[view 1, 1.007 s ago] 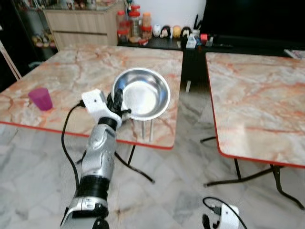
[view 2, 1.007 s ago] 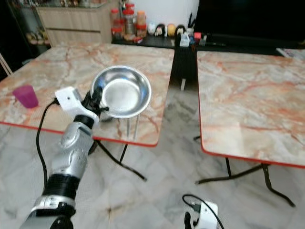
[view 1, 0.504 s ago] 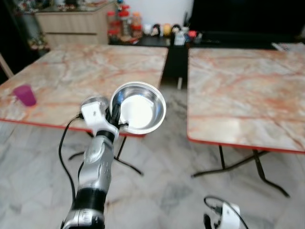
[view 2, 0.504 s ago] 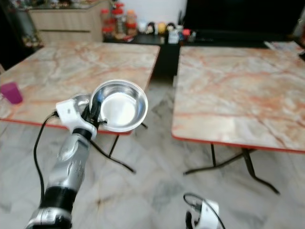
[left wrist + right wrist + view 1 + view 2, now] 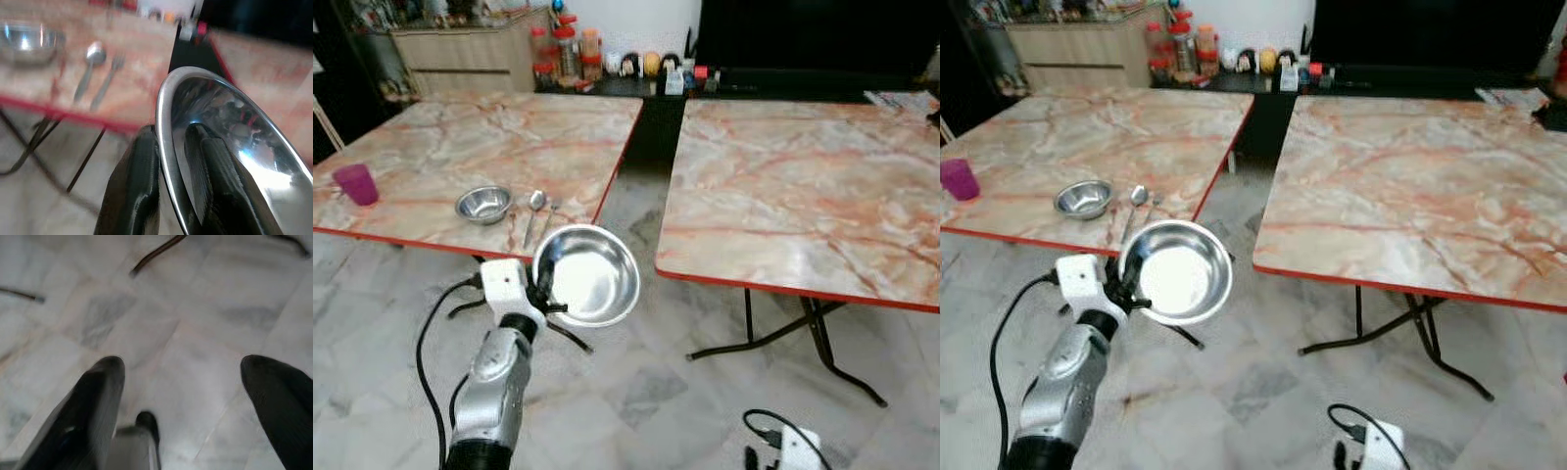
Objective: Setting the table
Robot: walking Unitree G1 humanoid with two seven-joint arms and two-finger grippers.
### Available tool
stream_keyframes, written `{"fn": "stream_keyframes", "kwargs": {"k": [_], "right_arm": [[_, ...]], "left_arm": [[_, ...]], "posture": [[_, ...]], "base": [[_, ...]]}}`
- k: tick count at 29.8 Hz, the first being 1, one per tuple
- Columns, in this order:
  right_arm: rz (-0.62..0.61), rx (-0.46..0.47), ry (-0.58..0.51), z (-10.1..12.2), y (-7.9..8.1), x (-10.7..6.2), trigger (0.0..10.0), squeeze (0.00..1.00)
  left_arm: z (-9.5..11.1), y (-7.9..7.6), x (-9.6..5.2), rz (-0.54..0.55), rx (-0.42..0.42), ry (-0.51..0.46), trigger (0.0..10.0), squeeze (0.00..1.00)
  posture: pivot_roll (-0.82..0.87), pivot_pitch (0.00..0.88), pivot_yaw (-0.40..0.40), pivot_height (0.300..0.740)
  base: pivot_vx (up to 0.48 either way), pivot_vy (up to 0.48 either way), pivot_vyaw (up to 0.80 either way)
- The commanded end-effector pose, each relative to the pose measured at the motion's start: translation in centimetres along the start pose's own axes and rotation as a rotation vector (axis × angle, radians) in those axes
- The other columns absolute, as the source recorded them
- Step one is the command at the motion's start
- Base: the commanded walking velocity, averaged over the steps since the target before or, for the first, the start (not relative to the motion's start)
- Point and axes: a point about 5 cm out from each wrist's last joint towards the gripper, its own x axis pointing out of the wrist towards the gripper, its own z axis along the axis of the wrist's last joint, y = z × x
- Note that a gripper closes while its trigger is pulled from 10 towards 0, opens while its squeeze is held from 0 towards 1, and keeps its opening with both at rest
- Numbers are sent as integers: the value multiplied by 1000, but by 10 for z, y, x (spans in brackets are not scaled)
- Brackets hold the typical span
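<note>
- Left gripper [image 5: 546,297] pinches the rim of a big steel bowl [image 5: 590,275]: one finger inside, one outside, per the left wrist view [image 5: 166,161]. Bowl is held up in the air, over the floor [image 5: 656,392], just off the near edge of the left table [image 5: 431,147], and tilted w/ its open side toward the camera.
- Right gripper [image 5: 186,396] hangs low over the floor tiles, fingers spread wide, nothing betw. them. Idle.
- On the left table near its front edge: small steel bowl [image 5: 482,204], w/ a spoon [image 5: 534,208] and fork [image 5: 550,211] just beside it. Purple cup [image 5: 355,183] sits well apart at the far left edge. Right table [image 5: 803,176] is bare marble top.
- Handling, my guess: bowl looks thin sheet steel, so light and stiff, won't flex or break. But polished metal = slippery; a rim pinch at one point lets it swing or rotate in the grip, esp. while walking. Keep the squeeze firm, move smoothly.
- Best hold is where it's held now, on the rim w/ the wall betw. the fingers; the sides are too wide to span.
- Setting down: level it first, base flat on the tabletop before letting go, else it will clatter or slide on the smooth marble. Which table it goes to: can't tell.
</note>
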Motion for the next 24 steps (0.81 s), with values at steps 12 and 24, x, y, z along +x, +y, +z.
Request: {"fn": "stream_keyframes", "kwargs": {"k": [12,24], "right_arm": [[16,5,7,-3,7,0,10000,0],[8,16,-5,0,5,0,10000,0]], "left_arm": [[-113,77,-72,384,29,542,10000,0],[-126,91,-87,707,-522,457,10000,0]], "posture": [[12,0,-3,740],[-1,0,-12,740]], "base": [[0,0,0],[0,0,0]]}}
